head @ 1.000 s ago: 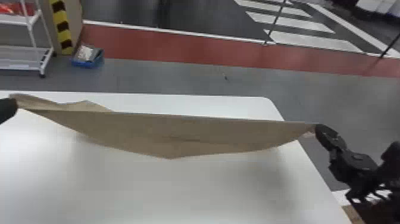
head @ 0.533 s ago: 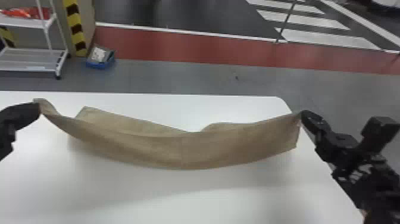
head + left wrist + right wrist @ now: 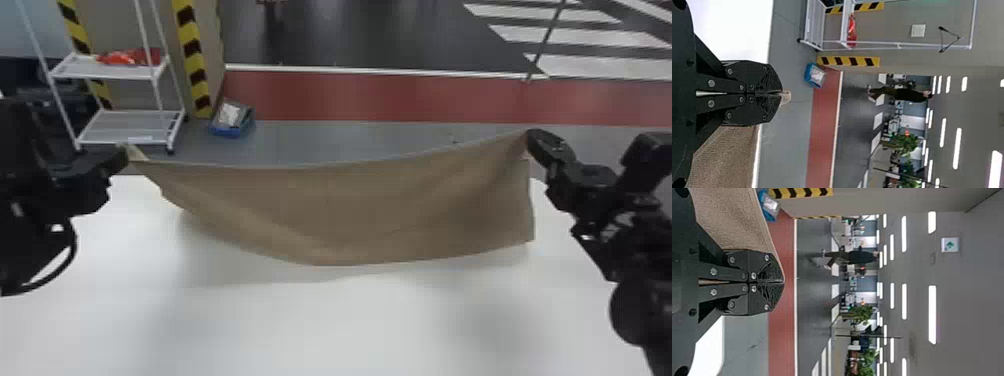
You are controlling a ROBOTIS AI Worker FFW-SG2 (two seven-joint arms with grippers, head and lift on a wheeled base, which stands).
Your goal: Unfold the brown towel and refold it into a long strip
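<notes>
Towel [image 3: 375, 210] hangs mid-frame between left and right jaws, each closed on an upper corner. Its long axis runs side to side, probably for lowering onto the white counter [image 3: 350, 325].

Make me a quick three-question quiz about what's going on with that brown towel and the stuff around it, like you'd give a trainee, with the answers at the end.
1. Fill in the blank: The left end effector and the right end effector hold the brown towel by its two ____ corners.

2. True or false: The blue box sits on the floor, beyond the white table.

3. Multiple choice: How is the towel arranged?
A) Rolled into a tube
B) Spread and hanging between the end effectors
C) Bunched up in one end effector

Key: 1. upper; 2. true; 3. B
</notes>
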